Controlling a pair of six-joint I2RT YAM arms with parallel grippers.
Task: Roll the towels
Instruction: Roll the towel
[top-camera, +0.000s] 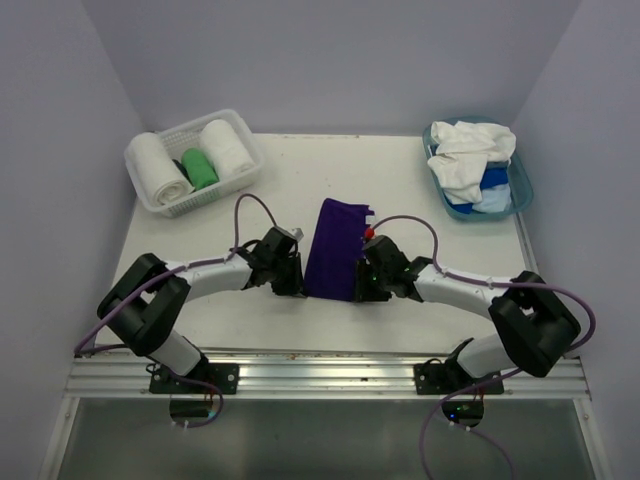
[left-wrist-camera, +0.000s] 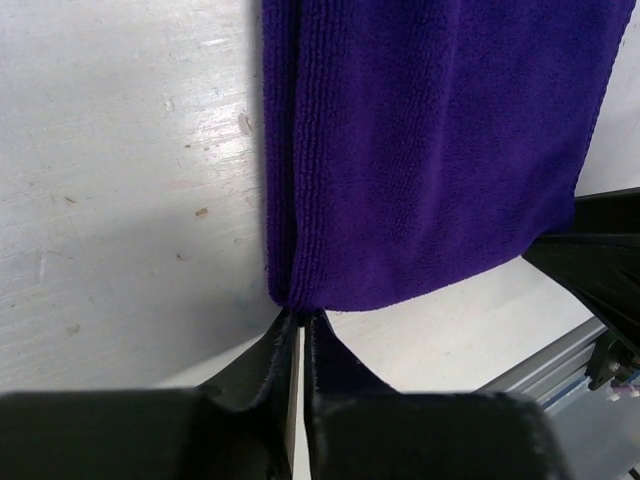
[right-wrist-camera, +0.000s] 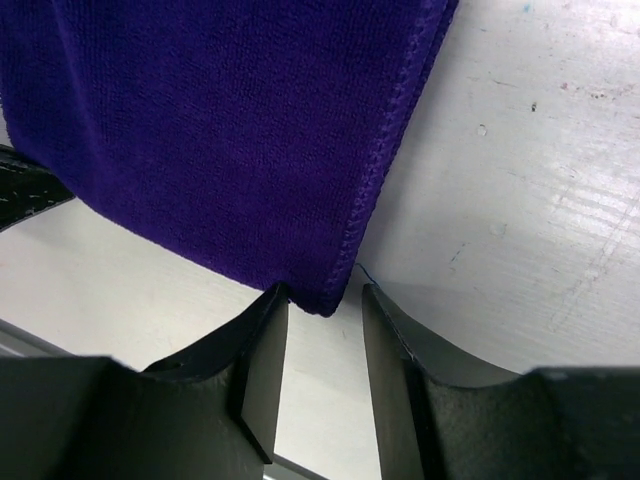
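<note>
A deep purple towel (top-camera: 335, 250) lies on the table as a long folded strip, running away from the arms. My left gripper (top-camera: 297, 280) is at its near left corner. In the left wrist view its jaws (left-wrist-camera: 300, 312) are pressed almost together, pinching the folded edge of the towel (left-wrist-camera: 420, 150). My right gripper (top-camera: 362, 285) is at the near right corner. In the right wrist view it (right-wrist-camera: 325, 300) stands open, with the towel's stitched corner (right-wrist-camera: 330, 295) just inside the fingertips, resting against the left one.
A white lattice basket (top-camera: 215, 188) at the back left holds two white rolled towels (top-camera: 160, 168) and a green roll (top-camera: 200, 168). A teal tub (top-camera: 524, 185) at the back right holds loose white towels (top-camera: 468, 155) and blue ones (top-camera: 492, 180). Walls enclose three sides.
</note>
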